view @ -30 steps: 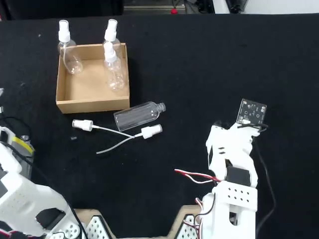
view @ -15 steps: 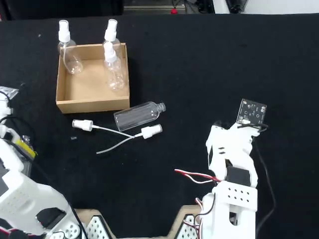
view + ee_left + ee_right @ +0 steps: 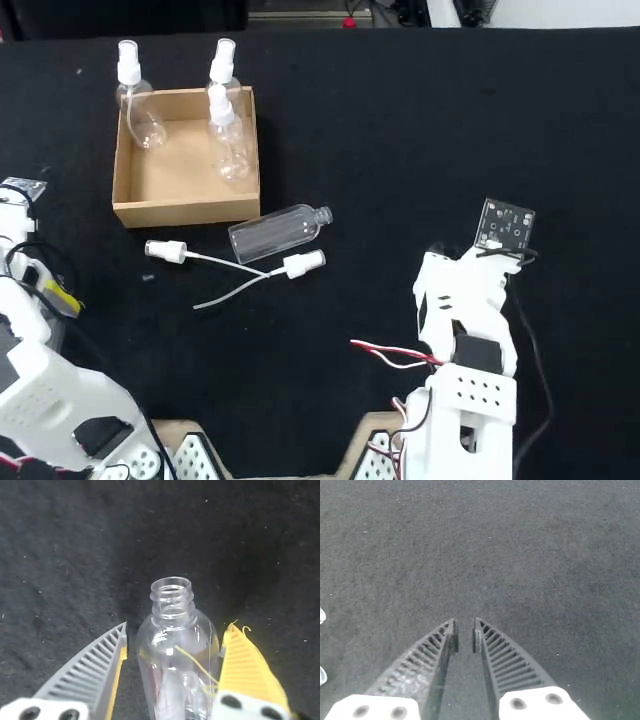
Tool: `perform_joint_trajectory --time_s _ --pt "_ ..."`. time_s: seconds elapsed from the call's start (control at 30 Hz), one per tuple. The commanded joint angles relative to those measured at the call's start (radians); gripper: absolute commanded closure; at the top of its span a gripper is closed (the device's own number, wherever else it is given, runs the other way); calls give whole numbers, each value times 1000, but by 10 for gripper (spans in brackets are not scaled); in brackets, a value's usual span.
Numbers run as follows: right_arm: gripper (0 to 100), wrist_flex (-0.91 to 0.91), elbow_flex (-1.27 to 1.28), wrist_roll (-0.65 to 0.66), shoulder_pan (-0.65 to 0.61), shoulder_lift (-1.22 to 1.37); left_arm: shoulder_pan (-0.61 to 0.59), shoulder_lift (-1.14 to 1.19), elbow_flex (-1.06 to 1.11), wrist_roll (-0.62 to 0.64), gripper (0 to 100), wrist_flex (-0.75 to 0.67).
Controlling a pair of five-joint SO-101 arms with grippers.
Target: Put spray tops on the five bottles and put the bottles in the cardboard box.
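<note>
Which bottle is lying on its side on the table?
The capless bottle just in front of the box, next to two loose spray tops. The three bottles at the box have tops on; the left gripper is open around the fifth bottle.

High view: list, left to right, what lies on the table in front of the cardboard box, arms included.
left arm → loose spray top → capless bottle lying on its side → right arm. The second spray top overlaps the bottle, so it is left out.
</note>
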Motion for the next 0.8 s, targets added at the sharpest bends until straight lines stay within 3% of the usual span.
perform_joint_trajectory --time_s 0.0,0.43,0.6,0.77 --pt "938 -28 -39 0 -11 -33 12 -9 -5 5 714 -5" --pt "938 -28 -39 0 -11 -33 12 -8 30 5 715 -11" --pt "938 -28 -39 0 -11 -33 8 -11 67 9 715 -112" --pt "938 -28 -39 0 -11 -33 8 -18 68 12 716 -112"
